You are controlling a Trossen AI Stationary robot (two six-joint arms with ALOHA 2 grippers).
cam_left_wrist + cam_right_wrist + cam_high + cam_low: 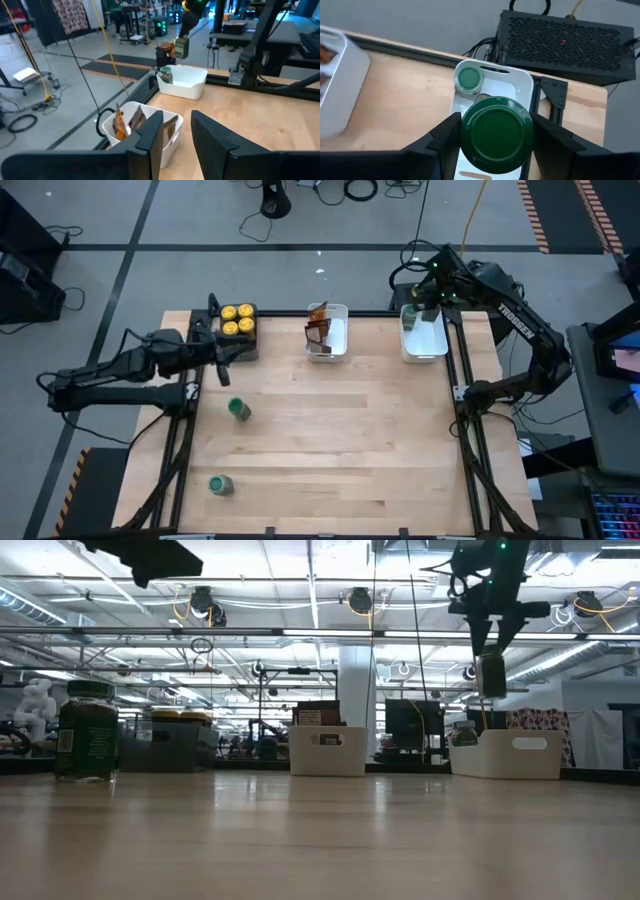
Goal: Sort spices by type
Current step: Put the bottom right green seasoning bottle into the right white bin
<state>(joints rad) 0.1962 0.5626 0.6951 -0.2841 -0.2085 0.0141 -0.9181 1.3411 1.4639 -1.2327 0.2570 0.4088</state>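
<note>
Nearest the front edge of the worktop [340,450] stands one green-lidded jar [220,484], on the left side and alone. Farther in, a second green-lidded jar [239,409] stands just ahead of the left gripper [222,352], apart from it; in the low view it shows as a dark green jar at the left.

That left gripper hangs above the worktop's left side, beside the dark tray [238,330], with its fingers [150,135] slightly parted and nothing between them. The dark tray sits at the back left corner and holds four yellow-lidded jars [238,319] packed in a square.

Along the back edge, the middle white tray [329,332] holds several brown-orange packets [317,330] standing on edge. To its right, the right-hand white tray [424,335] already has one green-lidded jar inside [469,79], near its far end.

Above that tray the right gripper [421,302] hangs in the air, its fingers [445,137] clamped on either side of a third green-lidded jar [497,131], which is lifted clear of the tray and held upright, lid upward.
</note>
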